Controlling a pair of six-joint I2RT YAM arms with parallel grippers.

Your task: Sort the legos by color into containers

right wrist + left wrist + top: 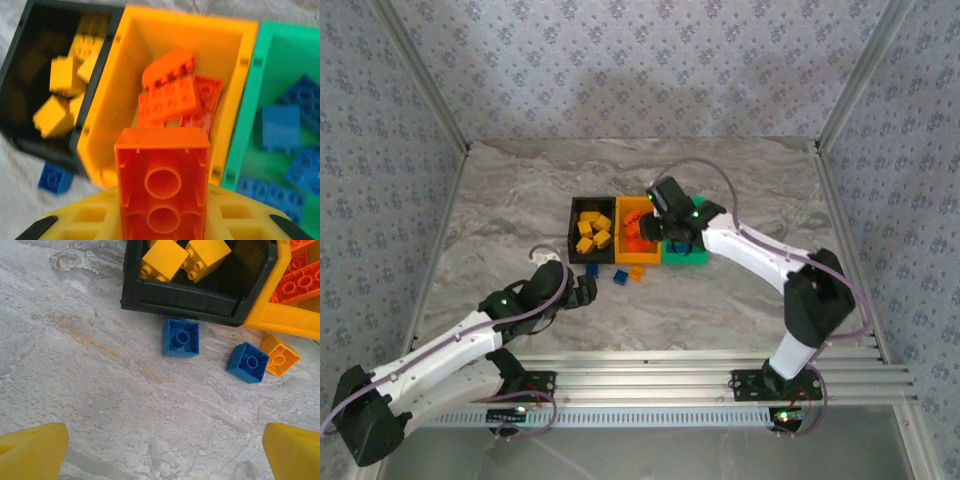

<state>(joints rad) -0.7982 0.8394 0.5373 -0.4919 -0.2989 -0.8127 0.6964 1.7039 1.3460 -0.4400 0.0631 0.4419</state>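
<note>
A red-orange brick [162, 185] is sitting closest to the right wrist camera, hollow underside facing the lens. The right end effector [162, 220] is gripping it, its yellow fingers [80, 222] drawn in tight against the brick's sides. From above, this end effector is hanging over the row of bins, at about the join of the orange-yellow bin [112, 100] and the green bin [247, 100].

Other red-orange bricks [170, 95] are already lying in the orange-yellow bin, so the step in hand is probably the drop into it. In the wrist view the held brick is overlapping that bin's near wall rather than its open middle. The arm is therefore likely needing a small push forward, away from the green bin's wall, until the brick is hanging over the pile. Only then should the fingers be parting. A low release is looking wise, since a brick striking the rim or the tilted pieces could be bouncing into a neighbouring bin.

The left end effector [162, 452] is hovering with its fingers spread wide and nothing between them. It is hanging above the table [100, 390], just in front of the black bin [190, 297], where yellow-orange bricks [162, 260] are lying. Two blue bricks [180, 337] and a yellow-orange brick [280, 356] are waiting loose beside the bins' near walls. The blue ones are probably belonging in the green bin with the other blue pieces [280, 127].
</note>
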